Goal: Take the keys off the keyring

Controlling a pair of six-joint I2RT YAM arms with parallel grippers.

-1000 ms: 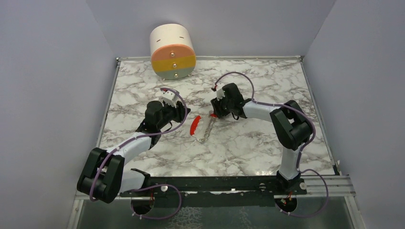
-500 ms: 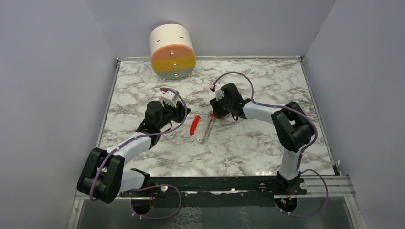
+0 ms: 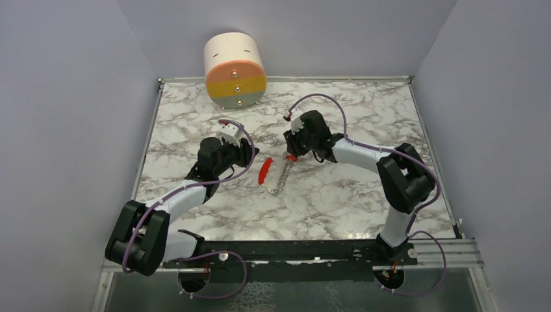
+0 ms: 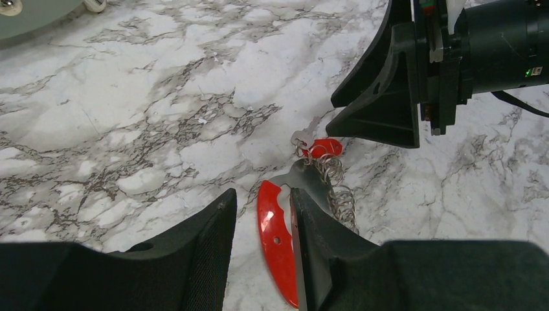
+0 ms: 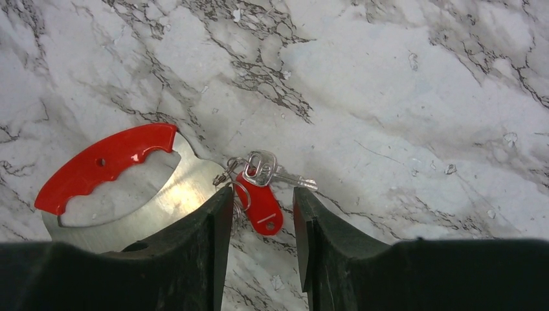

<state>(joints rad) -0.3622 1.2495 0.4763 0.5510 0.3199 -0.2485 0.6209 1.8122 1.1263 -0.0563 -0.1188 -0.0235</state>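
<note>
Over on the marble desk point(image 5: 388, 97), the key point(image 5: 262, 170) and red tag point(image 5: 260, 210) lie on the keyring point(image 5: 237, 166), touching a red-handled blade point(image 5: 107, 165). The right pincer point(image 5: 262, 191) hangs released astride the tag. The left pincer point(image 4: 262, 194), also released, hangs well above the desk, left of the blade's handle.

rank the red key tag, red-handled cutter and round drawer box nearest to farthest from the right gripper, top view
1. red key tag, right at the right gripper
2. red-handled cutter, toward the left arm
3. round drawer box, far back left
</note>
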